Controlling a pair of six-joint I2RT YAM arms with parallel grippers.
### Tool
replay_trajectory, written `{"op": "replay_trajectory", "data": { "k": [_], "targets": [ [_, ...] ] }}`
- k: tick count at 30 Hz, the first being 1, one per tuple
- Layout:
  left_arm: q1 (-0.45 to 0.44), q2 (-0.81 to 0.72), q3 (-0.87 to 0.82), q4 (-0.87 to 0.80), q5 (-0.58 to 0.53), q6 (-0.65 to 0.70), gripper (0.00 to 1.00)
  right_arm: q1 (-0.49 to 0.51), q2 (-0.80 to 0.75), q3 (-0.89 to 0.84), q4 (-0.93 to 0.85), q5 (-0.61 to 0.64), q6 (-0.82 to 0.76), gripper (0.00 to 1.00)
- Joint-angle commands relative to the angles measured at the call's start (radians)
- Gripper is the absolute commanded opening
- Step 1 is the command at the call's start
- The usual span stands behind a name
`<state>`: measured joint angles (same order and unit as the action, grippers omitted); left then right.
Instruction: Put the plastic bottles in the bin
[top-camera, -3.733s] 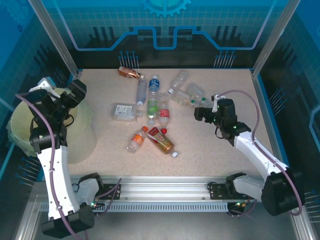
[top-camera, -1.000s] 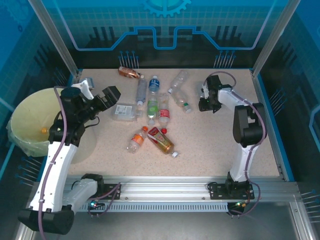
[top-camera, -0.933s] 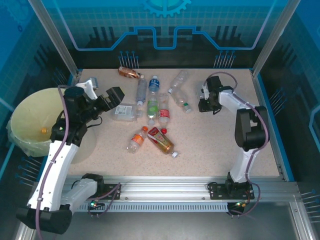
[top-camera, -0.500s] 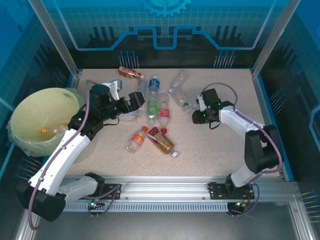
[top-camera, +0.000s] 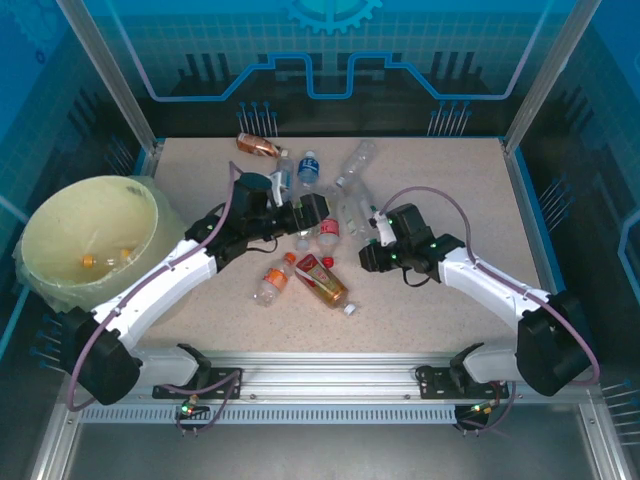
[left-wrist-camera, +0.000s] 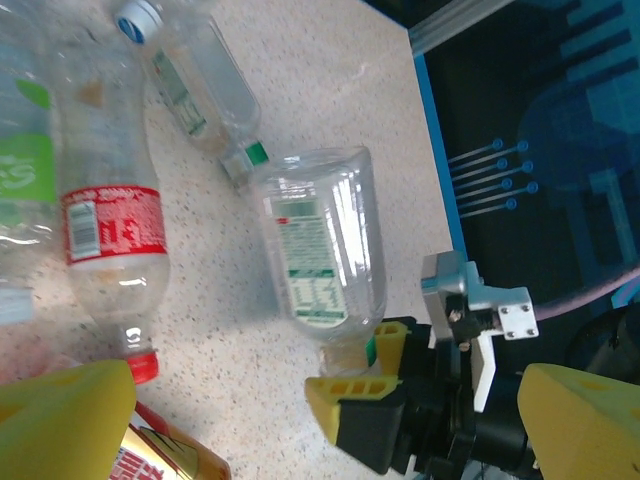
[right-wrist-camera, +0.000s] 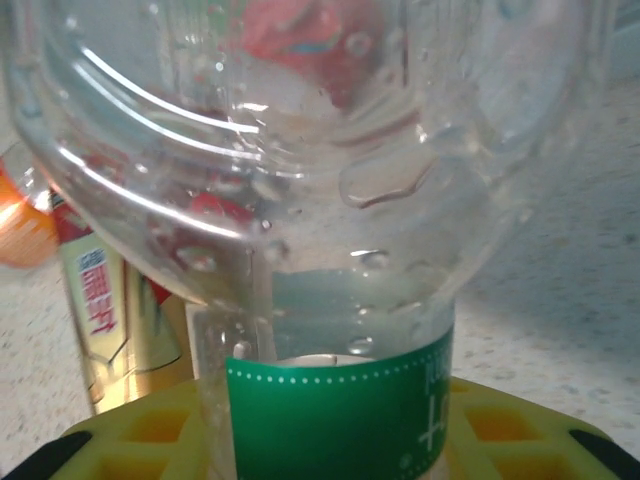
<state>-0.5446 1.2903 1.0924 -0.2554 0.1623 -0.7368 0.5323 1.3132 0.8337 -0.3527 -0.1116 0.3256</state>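
Several plastic bottles lie in a loose pile mid-table: an orange one (top-camera: 258, 145) at the back, a blue-labelled one (top-camera: 308, 168), a red-labelled one (top-camera: 328, 228) (left-wrist-camera: 100, 230), an orange-capped one (top-camera: 272, 280) and a red-and-gold one (top-camera: 322, 280). My right gripper (top-camera: 370, 256) (right-wrist-camera: 340, 445) is shut on the neck of a clear bottle with a green label (top-camera: 350, 216) (left-wrist-camera: 320, 250) (right-wrist-camera: 340, 400). My left gripper (top-camera: 310, 214) (left-wrist-camera: 320, 395) hangs wide open over the pile, just above that held bottle, with nothing between its fingers. The bin (top-camera: 60, 215) stands at the left edge with one orange-capped bottle inside.
Another clear bottle (left-wrist-camera: 190, 75) lies beyond the held one. A raised blue rim (top-camera: 520, 190) runs along the table's right side. The two grippers are very close together. Bare tabletop (top-camera: 450, 200) stretches to the right and along the near edge.
My left arm has swung from above the bin rightward to the bottle pile, still open. My right gripper has pulled the green-labelled bottle nearer and leftward.
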Motion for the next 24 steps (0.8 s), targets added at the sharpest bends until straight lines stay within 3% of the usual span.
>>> {"op": "replay_trajectory", "data": {
  "k": [1,10,16,19,24],
  "targets": [
    [-0.021,0.020,-0.008,0.054,-0.039,-0.042,0.99,0.040,-0.047,-0.027,0.099,-0.108,-0.007,0.21],
    [-0.038,0.108,0.065,0.044,-0.006,-0.014,0.99,0.101,-0.037,0.011,0.138,-0.252,-0.076,0.21],
    [-0.055,0.127,0.085,-0.043,-0.158,-0.036,0.99,0.116,-0.031,0.031,0.168,-0.302,-0.051,0.21],
    [-0.057,0.117,0.052,-0.021,-0.171,-0.065,0.98,0.121,-0.037,0.032,0.193,-0.313,-0.026,0.21],
    [-0.058,0.096,0.012,0.069,-0.090,-0.071,0.78,0.133,-0.030,0.039,0.207,-0.295,-0.012,0.22]
  ]
}}
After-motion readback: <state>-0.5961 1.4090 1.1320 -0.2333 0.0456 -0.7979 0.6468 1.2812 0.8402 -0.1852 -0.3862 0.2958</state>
